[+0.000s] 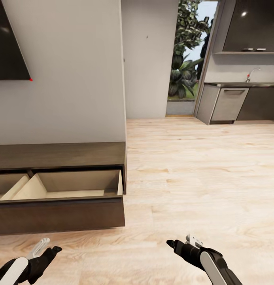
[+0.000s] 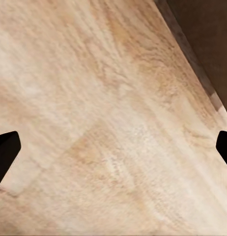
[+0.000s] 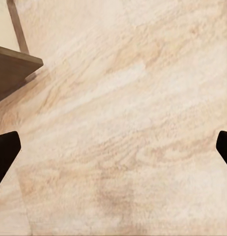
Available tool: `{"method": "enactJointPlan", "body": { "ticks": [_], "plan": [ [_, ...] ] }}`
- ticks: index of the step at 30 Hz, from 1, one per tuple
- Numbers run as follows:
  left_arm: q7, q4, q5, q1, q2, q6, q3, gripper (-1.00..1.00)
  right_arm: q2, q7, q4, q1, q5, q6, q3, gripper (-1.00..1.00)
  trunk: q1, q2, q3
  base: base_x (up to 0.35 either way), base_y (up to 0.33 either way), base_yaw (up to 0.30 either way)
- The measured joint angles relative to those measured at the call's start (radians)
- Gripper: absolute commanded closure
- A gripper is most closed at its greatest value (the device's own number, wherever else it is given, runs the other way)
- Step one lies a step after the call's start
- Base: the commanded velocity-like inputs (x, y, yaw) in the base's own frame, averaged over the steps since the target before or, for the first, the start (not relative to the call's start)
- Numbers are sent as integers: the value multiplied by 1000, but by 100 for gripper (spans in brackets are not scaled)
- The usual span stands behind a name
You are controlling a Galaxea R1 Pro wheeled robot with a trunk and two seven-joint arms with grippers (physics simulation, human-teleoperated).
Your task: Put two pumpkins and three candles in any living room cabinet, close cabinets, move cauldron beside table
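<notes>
- Fingers of the left gripper [image 2: 113, 147] and right gripper [image 3: 113, 150] spread wide, holding nothing, above the wooden floor [image 1: 200, 178].
- Cabinet [image 1: 59, 155] at ten o'clock, drawer [image 1: 73, 186] open, its left end cut off.
- Kitchen units [image 1: 227, 103] at one o'clock.

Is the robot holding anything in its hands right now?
No. Both the left tool and right tool are open, with bare floor between their fingers.

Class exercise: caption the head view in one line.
Open-drawered dark cabinet at left, both grippers, left and right, low over pale wooden floor.

Both hands [image 1: 53, 250] [image 1: 171, 243] low, spread wide
</notes>
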Motion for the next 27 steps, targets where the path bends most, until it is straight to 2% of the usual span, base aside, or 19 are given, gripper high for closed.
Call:
{"method": "enactJointPlan", "body": {
  "ticks": [4,7,9,19,27],
  "plan": [
    [70,-5,1,0,-3,1,0,-100,4,0,13,0,-1,-33,5,-100,-2,1,15,0,0,0],
    [99,-10,2,0,-4,1,0,-100,4,0,23,0,-1,-39,6,-100,-3,2,27,0,0,0],
    [107,-12,1,0,-4,1,0,-100,2,0,28,0,-2,-42,6,-100,-4,2,35,0,0,0],
    [110,-13,1,0,-9,1,-20,-100,6,-6,34,0,-2,-40,8,-100,-42,72,66,0,0,0],
    [110,-14,1,0,-9,0,-21,-100,7,-3,129,0,-1,-40,7,-100,-73,128,85,0,0,0]
  ]
}}
